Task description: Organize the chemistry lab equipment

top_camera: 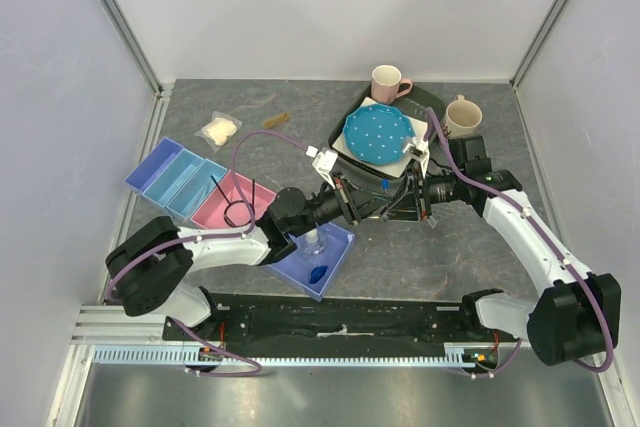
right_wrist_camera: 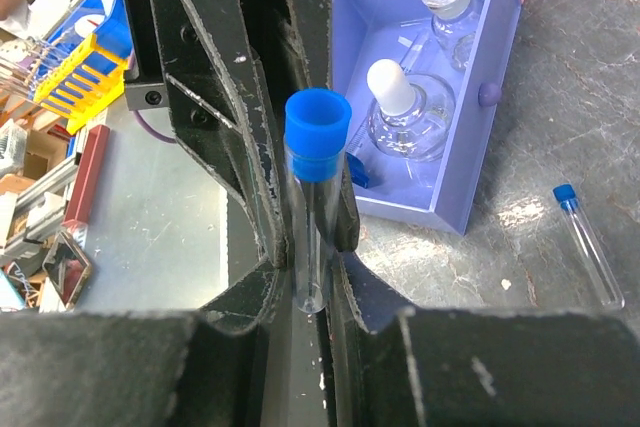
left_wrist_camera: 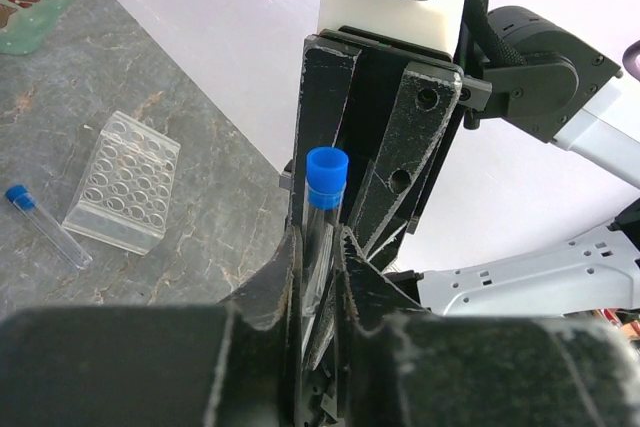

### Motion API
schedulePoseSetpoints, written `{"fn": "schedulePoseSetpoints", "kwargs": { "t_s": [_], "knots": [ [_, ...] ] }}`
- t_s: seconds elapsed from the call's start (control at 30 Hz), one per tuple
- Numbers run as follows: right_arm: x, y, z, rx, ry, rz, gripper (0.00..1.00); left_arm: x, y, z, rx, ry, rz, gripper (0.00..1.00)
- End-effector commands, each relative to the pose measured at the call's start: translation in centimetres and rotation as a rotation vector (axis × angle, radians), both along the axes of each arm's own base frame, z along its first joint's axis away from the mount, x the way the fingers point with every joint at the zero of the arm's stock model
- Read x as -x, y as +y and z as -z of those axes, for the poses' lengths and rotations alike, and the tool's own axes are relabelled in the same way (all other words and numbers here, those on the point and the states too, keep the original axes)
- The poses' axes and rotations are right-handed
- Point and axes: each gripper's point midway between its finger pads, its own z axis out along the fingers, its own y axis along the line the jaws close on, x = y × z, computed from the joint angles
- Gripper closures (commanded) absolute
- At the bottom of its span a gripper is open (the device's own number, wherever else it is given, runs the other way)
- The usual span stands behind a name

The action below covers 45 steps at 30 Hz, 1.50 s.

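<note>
A clear blue-capped tube (top_camera: 385, 187) (left_wrist_camera: 326, 172) (right_wrist_camera: 318, 137) hangs above the table's middle, where both grippers meet tip to tip. My left gripper (top_camera: 376, 201) (left_wrist_camera: 320, 247) has its jaws nearly shut at the tube's glass. From the other side my right gripper (top_camera: 400, 203) (right_wrist_camera: 318, 267) is shut on the tube's lower end. A second blue-capped tube (left_wrist_camera: 45, 225) (right_wrist_camera: 588, 242) lies on the table beside the clear tube rack (left_wrist_camera: 122, 182). The purple tray (top_camera: 340, 247) (right_wrist_camera: 470, 177) holds clear little bottles (top_camera: 313, 244) (right_wrist_camera: 410, 112) and a blue hexagonal piece (top_camera: 317, 273).
A pink tray (top_camera: 215, 209) holds the black wire ring (top_camera: 238, 212), next to blue trays (top_camera: 170, 175). A bag of white wads (top_camera: 219, 130) and a stick (top_camera: 277, 121) lie at the back. The blue dotted plate (top_camera: 377, 134) and two mugs (top_camera: 388, 81) (top_camera: 462, 115) stand back right.
</note>
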Motion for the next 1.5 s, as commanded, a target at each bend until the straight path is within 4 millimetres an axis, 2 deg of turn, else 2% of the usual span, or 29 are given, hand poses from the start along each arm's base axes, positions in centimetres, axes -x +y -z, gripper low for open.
{"fn": "schedulePoseSetpoints", "kwargs": {
  "t_s": [0.0,0.07,0.13,0.17,0.23,0.27,0.3,0.33,0.4,0.43,0.47,0.53,0.57,0.6,0.63,0.67,0.73,0.9,1.0,1.17,1.47],
  "knots": [
    [0.4,0.4,-1.1,-0.052,-0.041,-0.041,0.85,0.5,-1.1,-3.0,0.073,-0.077,0.028,0.91],
    [0.5,0.3,-0.8,-0.043,-0.038,-0.036,0.84,0.6,-1.1,-2.8,0.068,-0.078,0.033,0.97],
    [0.4,0.2,-0.3,-0.023,-0.052,-0.02,0.8,0.6,-1.0,-2.6,0.055,-0.084,0.029,0.98],
    [0.3,0.1,0.0,-0.011,-0.059,-0.012,0.74,0.6,-0.9,-2.6,0.049,-0.087,0.025,0.98],
    [0.2,-0.2,0.7,0.021,-0.09,0.009,0.67,0.6,-0.6,-2.1,0.018,-0.091,0.016,0.98],
    [0.3,-0.4,1.1,0.038,-0.094,0.014,0.58,0.7,-0.3,-2.4,0.015,-0.1,0.013,0.98],
    [0.2,-0.6,1.0,0.05,-0.142,0.011,0.53,0.7,-0.2,-2.3,0.001,-0.115,0.008,0.98],
    [-0.1,-0.9,1.5,0.087,-0.168,0.025,0.45,0.8,0.0,-1.5,-0.033,-0.105,0.008,0.98],
    [-0.1,-1.5,1.6,0.136,-0.21,0.023,0.39,1.0,0.5,-1.8,-0.056,-0.131,0.002,0.98],
    [-0.4,-1.8,1.8,0.168,-0.227,0.032,0.36,1.0,0.7,-1.0,-0.091,-0.124,0.0,0.98],
    [0.1,-2.2,2.2,0.2,-0.202,0.028,0.35,1.2,1.0,-1.3,-0.102,-0.145,-0.002,0.98],
    [-0.3,-2.6,1.2,0.227,-0.265,0.013,0.35,1.3,1.4,-1.2,-0.132,-0.158,-0.001,0.98],
    [0.5,-3.1,1.4,0.26,-0.23,-0.002,0.35,1.6,1.5,-0.3,-0.181,-0.16,0.016,0.98],
    [0.4,-3.1,0.2,0.266,-0.267,-0.011,0.35,1.8,1.7,-0.5,-0.192,-0.17,0.023,0.98],
    [0.4,-3.4,-0.1,0.281,-0.297,-0.025,0.35,2.3,1.7,-0.7,-0.208,-0.181,0.048,0.98],
    [1.0,-3.8,-0.3,0.306,-0.277,-0.028,0.35,2.5,1.8,0.3,-0.26,-0.179,0.067,0.98],
    [1.2,-4.0,-1.7,0.315,-0.298,-0.024,0.35,3.1,2.1,0.4,-0.292,-0.202,0.095,0.98],
    [1.4,-2.7,-4.8,0.214,-0.256,-0.023,0.36,4.1,2.5,1.0,-0.334,-0.216,0.147,0.98],
    [1.3,-1.6,-5.6,0.131,-0.159,-0.033,0.36,4.6,2.3,0.7,-0.32,-0.219,0.172,0.98],
    [-0.2,-0.7,-5.2,0.108,-0.065,-0.007,0.37,5.1,1.7,0.1,-0.282,-0.212,0.21,0.98],
    [0.5,0.2,-5.1,0.072,-0.008,-0.03,0.4,5.1,0.9,-0.3,-0.246,-0.193,0.227,0.98]
  ]
}}
